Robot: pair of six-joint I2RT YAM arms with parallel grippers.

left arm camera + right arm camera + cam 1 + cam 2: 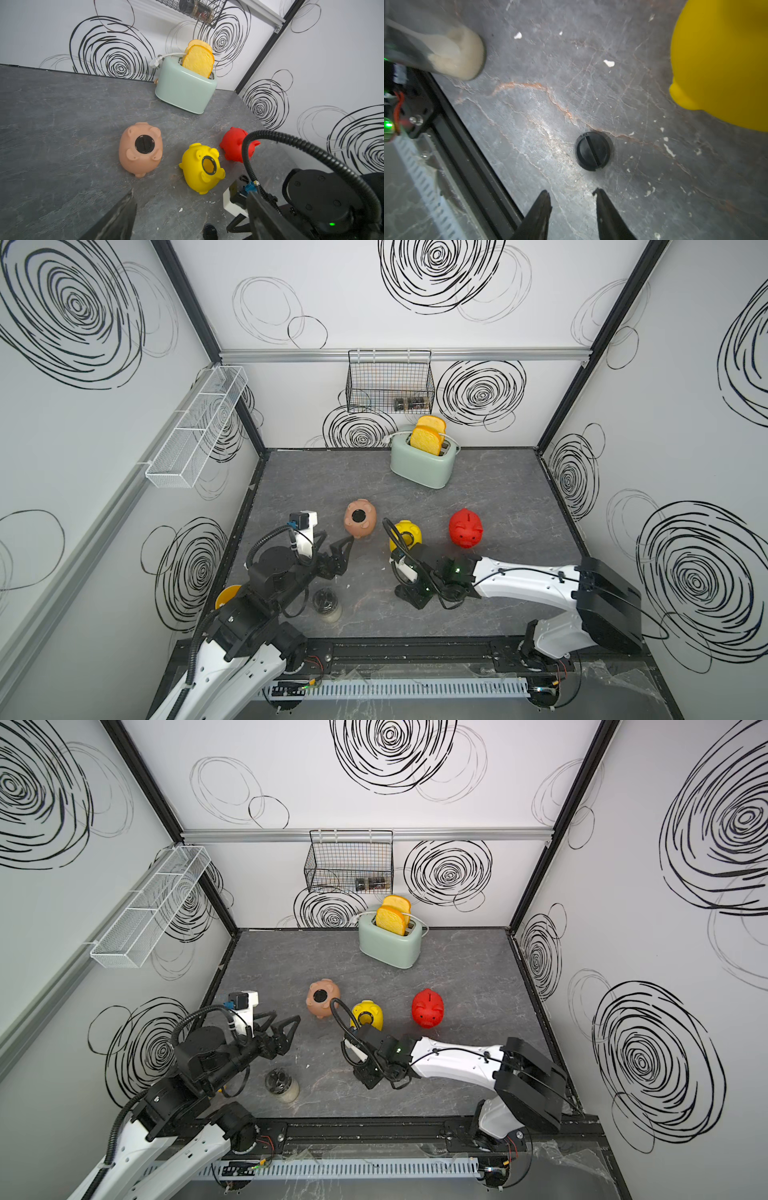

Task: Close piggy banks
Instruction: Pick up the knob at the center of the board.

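near the front edge of the table (519,497), the right gripper (572,192) hangs over a loose black plug (592,151) lying flat; its jaws are apart, nothing between them, tips short of the disc; the step looks like picking up this plug for the yellow pig (202,168), which lies on its back just beyond, belly hole unplugged; the pink pig (141,149) already carries its plug; the red pig (465,527) stands upright, belly hidden; next: straddle the thin disc, pinch its rim, lift; the left gripper (286,1018) is spread and empty beside the pink pig; the front rail (467,145) and a jar (456,54) crowd one side, bare table elsewhere.
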